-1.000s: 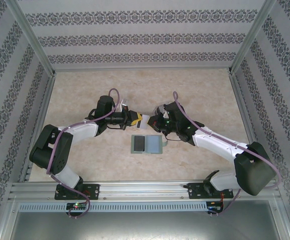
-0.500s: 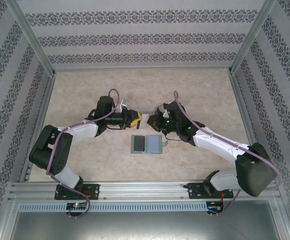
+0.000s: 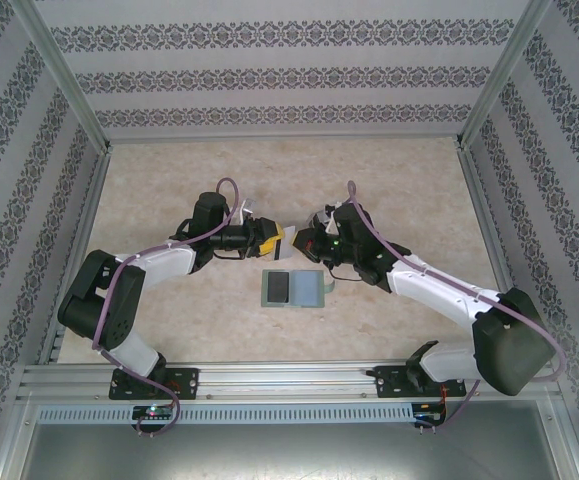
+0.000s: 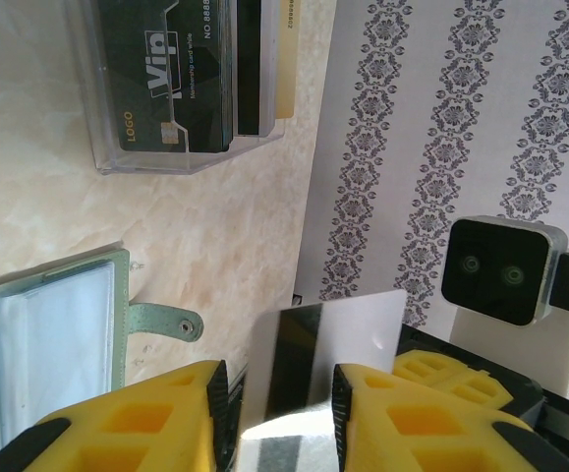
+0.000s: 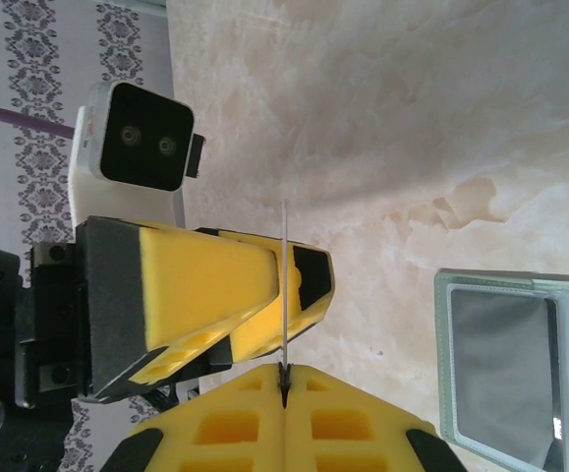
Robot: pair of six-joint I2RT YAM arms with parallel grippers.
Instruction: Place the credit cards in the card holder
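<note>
A grey credit card (image 4: 335, 329) with a dark stripe hangs in the air between the two grippers (image 3: 288, 238). My right gripper (image 5: 284, 372) is shut on its edge, and the card (image 5: 284, 280) stands edge-on. My left gripper (image 4: 279, 379) is open, its yellow fingers (image 4: 166, 413) apart on either side of the card with gaps showing. The sage-green card holder (image 3: 291, 289) lies open on the table just in front of both grippers, its strap and snap (image 4: 166, 322) sticking out. More credit cards, a dark VIP one (image 4: 166, 69) and a tan one (image 4: 289, 59), sit in a clear box.
The clear plastic box (image 4: 181, 147) lies on the table beyond the card holder, close to my right gripper. Patterned walls (image 3: 289, 75) enclose the beige table (image 3: 399, 190) at the back and sides. The right wrist's camera (image 4: 500, 270) faces my left gripper at close range.
My left gripper's jaws have opened off the grey card, while the right gripper stays shut on it. Both arms have barely moved.
</note>
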